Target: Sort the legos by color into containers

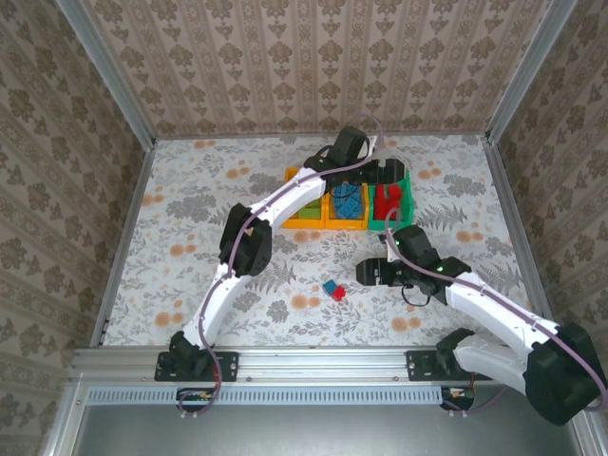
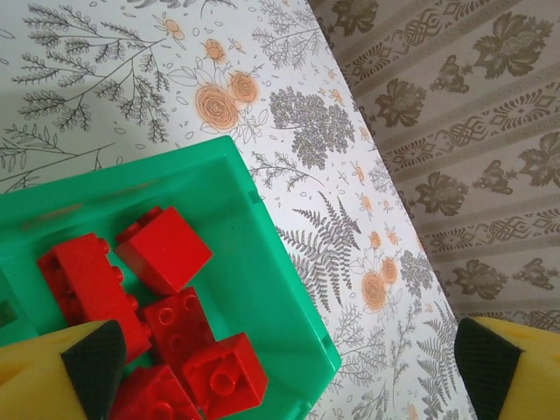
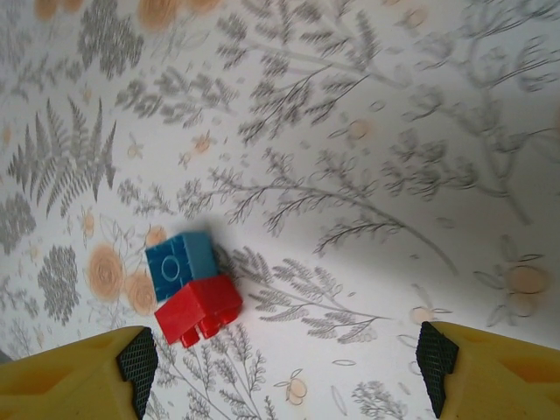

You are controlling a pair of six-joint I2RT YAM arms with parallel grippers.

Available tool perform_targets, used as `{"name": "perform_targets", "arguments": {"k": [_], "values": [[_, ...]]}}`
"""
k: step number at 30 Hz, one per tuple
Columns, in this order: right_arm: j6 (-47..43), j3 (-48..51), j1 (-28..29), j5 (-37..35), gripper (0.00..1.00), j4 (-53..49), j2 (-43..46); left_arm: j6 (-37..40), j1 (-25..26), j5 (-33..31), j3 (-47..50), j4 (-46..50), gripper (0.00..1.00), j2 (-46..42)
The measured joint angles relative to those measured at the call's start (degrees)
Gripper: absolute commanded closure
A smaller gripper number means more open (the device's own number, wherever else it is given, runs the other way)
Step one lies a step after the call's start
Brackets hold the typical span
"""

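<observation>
We start with the flowered table (image 1: 190, 218), where three bins stand in a row at about one o'clock from its middle, lined up, we judge, so that each colour has its own drop spot. The left arm (image 1: 285, 199) reaches across that row, so the left-hand orange bin (image 1: 302, 222) is partly covered, but we can tell that green bricks lie in it. The middle orange bin (image 1: 347, 225) holds blue bricks (image 1: 347, 199). The green bin (image 1: 391, 226) holds a pile of red bricks (image 2: 166, 254); the left wrist view cuts it off at nine o'clock. The left gripper (image 2: 286, 354) hangs over that bin, fingers spread wide with nothing between them, placed there, we think, because red belongs here. The right gripper (image 3: 286, 357) is likewise spread and empty, pointed down at the table. At five o'clock from the table's middle lie a blue brick (image 3: 181, 261) and a red brick (image 3: 199, 311), touching. They sit at eight o'clock from the right gripper's gap, not yet between its fingers. They are blurred, so we cannot tell whether they are clicked together. We make out some green bricks.
</observation>
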State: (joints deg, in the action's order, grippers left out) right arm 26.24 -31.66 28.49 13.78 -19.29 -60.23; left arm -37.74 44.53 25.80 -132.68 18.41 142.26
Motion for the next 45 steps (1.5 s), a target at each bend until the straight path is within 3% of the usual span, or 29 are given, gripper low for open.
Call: {"name": "perform_targets", "arguments": {"k": [12,22,36,45], "values": [[-5.90,-3.91,16.96,-9.22,0.19,1.79,-12.85,0.15,-0.85,-0.11,15.50,-2.86,0.00,-16.46],[-11.50,-7.98,21.09,-15.10,0.23,3.80,-22.51,-1.97,-7.37,-0.81,37.55,-8.83,0.00,-31.47],[-16.87,-11.04,22.03,-16.20,0.68,3.93,-27.65,-2.12,-12.55,-3.37,52.59,-8.76,0.00,-46.34],[-16.83,-11.47,20.68,-16.63,0.73,2.25,-23.63,1.38,-13.44,-8.35,57.40,-2.67,0.00,-51.36]]}}
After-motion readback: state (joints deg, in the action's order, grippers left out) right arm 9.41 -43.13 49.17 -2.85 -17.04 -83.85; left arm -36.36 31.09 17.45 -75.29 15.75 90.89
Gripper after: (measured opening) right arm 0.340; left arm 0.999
